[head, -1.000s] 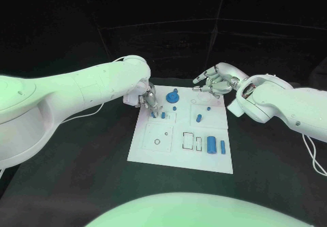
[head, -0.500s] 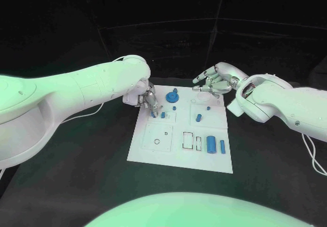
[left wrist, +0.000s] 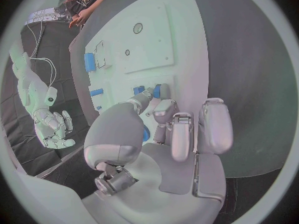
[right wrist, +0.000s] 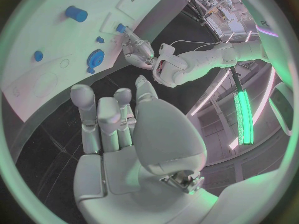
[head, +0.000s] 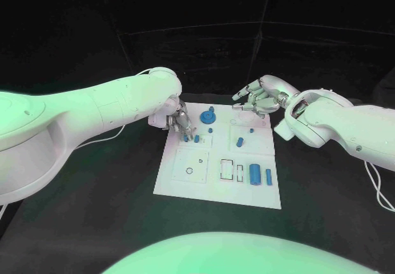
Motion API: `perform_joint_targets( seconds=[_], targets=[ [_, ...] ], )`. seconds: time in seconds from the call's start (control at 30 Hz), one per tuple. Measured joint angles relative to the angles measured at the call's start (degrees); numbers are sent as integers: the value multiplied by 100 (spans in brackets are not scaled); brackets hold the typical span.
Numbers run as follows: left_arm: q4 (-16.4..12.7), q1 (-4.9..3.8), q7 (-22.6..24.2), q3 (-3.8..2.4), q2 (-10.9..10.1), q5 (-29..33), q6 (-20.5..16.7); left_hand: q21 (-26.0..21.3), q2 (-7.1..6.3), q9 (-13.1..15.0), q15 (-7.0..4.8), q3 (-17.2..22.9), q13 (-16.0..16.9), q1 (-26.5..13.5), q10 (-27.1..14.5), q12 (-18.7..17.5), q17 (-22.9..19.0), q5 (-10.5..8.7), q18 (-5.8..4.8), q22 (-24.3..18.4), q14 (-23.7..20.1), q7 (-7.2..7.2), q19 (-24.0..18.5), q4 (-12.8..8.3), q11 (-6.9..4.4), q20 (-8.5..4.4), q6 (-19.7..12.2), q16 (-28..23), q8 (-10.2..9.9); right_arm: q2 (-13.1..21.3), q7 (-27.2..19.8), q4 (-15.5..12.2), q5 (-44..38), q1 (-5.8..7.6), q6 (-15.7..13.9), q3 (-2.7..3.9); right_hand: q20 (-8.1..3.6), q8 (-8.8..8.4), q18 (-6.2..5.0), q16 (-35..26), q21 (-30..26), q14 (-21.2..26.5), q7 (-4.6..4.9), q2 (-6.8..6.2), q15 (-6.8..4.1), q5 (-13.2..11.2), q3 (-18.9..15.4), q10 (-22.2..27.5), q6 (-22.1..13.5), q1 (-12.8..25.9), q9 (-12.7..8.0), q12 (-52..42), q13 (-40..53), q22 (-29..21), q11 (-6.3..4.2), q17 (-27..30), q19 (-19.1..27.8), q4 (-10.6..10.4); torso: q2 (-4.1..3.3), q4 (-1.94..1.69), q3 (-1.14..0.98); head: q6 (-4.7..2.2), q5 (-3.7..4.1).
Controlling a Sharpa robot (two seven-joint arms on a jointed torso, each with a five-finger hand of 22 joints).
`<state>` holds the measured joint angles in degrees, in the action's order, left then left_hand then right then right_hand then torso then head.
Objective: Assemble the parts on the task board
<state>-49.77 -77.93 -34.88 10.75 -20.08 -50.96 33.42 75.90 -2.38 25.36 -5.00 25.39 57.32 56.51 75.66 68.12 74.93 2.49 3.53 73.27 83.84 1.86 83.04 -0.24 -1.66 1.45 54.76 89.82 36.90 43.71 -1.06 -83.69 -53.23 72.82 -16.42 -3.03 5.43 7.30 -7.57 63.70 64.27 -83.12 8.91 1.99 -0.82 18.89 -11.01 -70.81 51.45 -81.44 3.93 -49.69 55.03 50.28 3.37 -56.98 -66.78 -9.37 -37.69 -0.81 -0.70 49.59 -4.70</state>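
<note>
Task board point(head: 191, 184) mid-table, left hand point(head: 178, 121) over its far-left corner, right hand point(head: 258, 100) beyond

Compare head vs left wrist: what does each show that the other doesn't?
Head view alone: the whole task board, with the blue cylinder lying near its front right. Left wrist alone: the left hand from behind, fingers pinching a small blue part at the board. Both: the right hand off the board's far edge, holding nothing.

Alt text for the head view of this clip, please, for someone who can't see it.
The left robot hand reaches down onto the far left corner of the white task board, fingertips at a small blue part. The right robot hand hovers, holding nothing, over the far right edge. More blue parts, including a round knob and a cylinder, sit on the board.
</note>
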Motion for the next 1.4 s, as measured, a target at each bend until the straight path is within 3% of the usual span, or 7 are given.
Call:
perform_joint_targets(
  seconds=[0.6, 0.7, 0.87, 1.0, 1.13, 1.37, 1.4],
  targets=[
    [28, 0, -7, 1, 0, 8, -4, 0, -89, 11, 0, -415, 9, -238, 0, 0, -1, 0, 0, -1, 0, 33, 0, 146, 1, 0, 33, 0, -68, 0, -3, 3, 0, 0, 7, 0, 0, 0, 0, -21, -24, 0, 0, 0, 0, 0, 0, 20, 0, 0, 0, 0, -12, -20, 21, 12, 0, 0, 1, 0, 1, 9, 13],
    [11, 0, -7, 1, -14, 9, -14, 0, -137, 20, 0, -519, 9, -286, 0, 0, -1, 0, 0, -1, 0, 42, 0, 162, 1, 0, 42, 0, -73, 0, -3, 4, 0, 0, 7, 0, 0, 0, 0, -45, -24, 0, 0, 0, 0, 0, 0, 20, 0, 0, 0, 0, -25, -33, 21, 22, 0, 0, 1, 0, 1, 9, 14],
    [-54, 0, -5, 1, -80, 13, -72, 0, -336, 40, 0, -868, 23, -485, -1, 0, -1, 0, 0, 14, 0, 42, 0, 217, 1, 0, 42, 0, -95, 1, -3, 8, 0, 0, 7, 0, 0, 0, 0, -47, -24, 0, 0, 0, 0, 0, 0, 20, 0, 0, 0, 0, -25, -33, 21, 22, 0, 0, 2, -1, 3, 12, 18],
    [-127, 0, 17, -5, -148, 15, -172, 0, -394, 59, 0, -1101, 49, -497, 0, 36, -1, 0, 0, 24, 0, 42, 16, 265, 1, -16, 41, 0, -95, 0, -3, 14, 0, 0, 7, 0, 0, 0, 0, -47, -23, 0, 0, 0, 0, 0, 0, 20, 0, 0, 0, 0, -25, -33, 21, 22, 0, 0, 3, -5, 3, 12, 20],
    [-217, 3, 71, -88, -245, 18, -336, 0, -377, 73, 0, -1196, 50, -479, -1, 40, -1, 0, 0, 10, 0, 42, 16, 292, 1, -16, 42, 0, -116, -1, -5, 19, 0, 0, 7, 0, 0, 0, 0, -47, -23, 0, 0, 0, 0, 0, 0, 20, 0, 0, 0, 0, -25, -33, 21, 22, 0, 0, 5, -7, 4, 7, 21],
    [-438, -1, 442, -296, -458, 53, -929, -260, 24, 94, 1, -1202, -322, -39, -249, -215, -2, 0, 10, -265, 2, 141, -72, 219, 61, -4, -186, 0, -228, -1, -6, 43, 2, -1, 10, 0, 0, 0, 0, -47, -50, 0, 0, 0, 0, 0, -13, 20, 0, 0, 0, 0, -32, -43, 21, 22, 0, -13, 12, -16, 4, -11, 47],
    [-481, -5, 507, -311, -490, 59, -1016, -340, 41, 94, 13, -1213, -431, 25, -330, -294, -2, 0, 93, -353, 13, 158, -124, 200, 76, 3, -248, 0, -234, -1, -6, 46, 3, -1, 11, 0, 0, 0, 0, -47, -54, 0, 0, 0, 0, 0, -13, 20, 0, 0, 0, 0, -32, -43, 21, 21, 0, -13, 12, -18, 5, -13, 48]
  ],
)
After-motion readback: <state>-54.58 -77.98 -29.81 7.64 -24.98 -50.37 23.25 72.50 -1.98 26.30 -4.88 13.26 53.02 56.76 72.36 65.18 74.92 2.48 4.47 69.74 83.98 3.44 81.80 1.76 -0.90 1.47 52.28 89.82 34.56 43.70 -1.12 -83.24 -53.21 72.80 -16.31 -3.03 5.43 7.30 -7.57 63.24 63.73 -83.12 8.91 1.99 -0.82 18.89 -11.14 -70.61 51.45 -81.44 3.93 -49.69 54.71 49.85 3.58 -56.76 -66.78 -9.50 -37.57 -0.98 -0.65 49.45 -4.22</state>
